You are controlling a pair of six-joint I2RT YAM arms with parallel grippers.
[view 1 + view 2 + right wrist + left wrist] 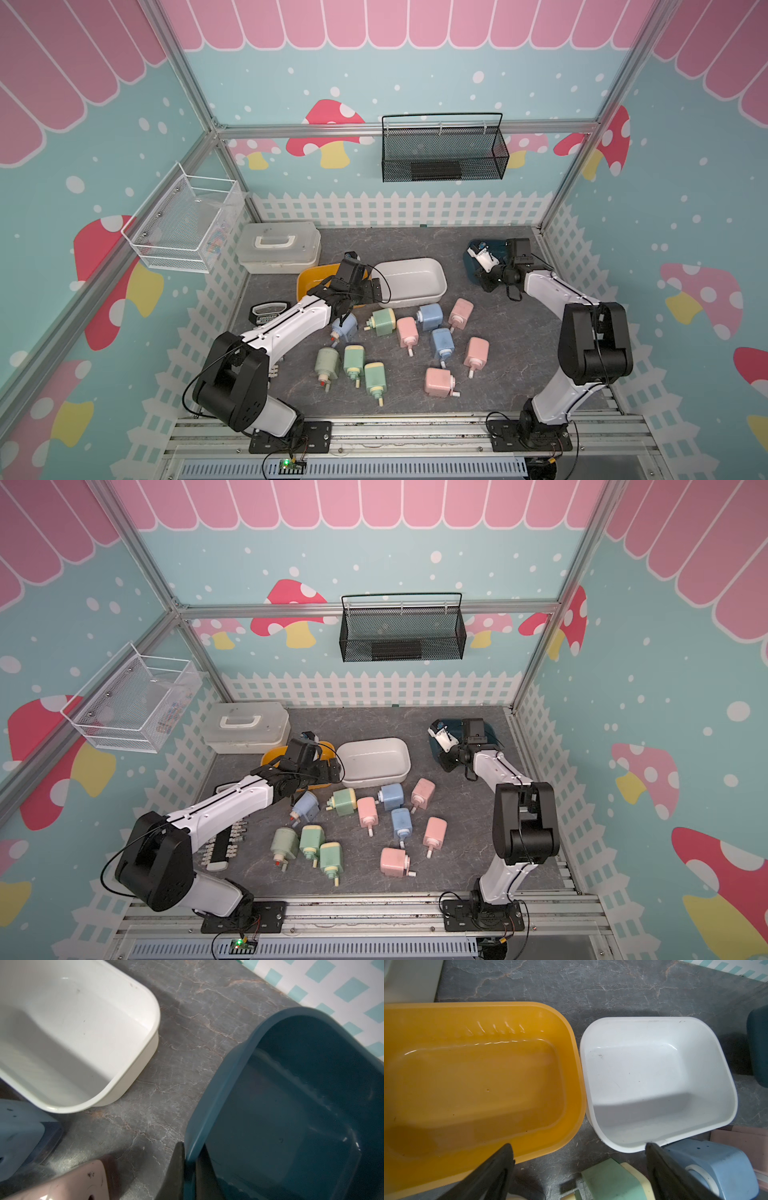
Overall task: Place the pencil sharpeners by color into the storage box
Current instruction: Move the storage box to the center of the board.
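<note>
right end effector (190, 1164) clamps glossy rounded teal tub (220, 1084)

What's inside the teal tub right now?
The teal tub looks empty in the right wrist view. The right hand pinches its rim; the part past the frame edge, and behind the fingers, is unseen.

- Orange-yellow plastic tub (309, 277): mostly hidden under the left arm (291, 324).
- Dark teal plastic tub (471, 268): largely covered by the right arm (548, 286).
- Pastel blue boxy sharpener (349, 326): half hidden beneath the left arm.
- Pastel pink plastic sharpener (62, 1186): blurred, cut off at the edge.
</note>
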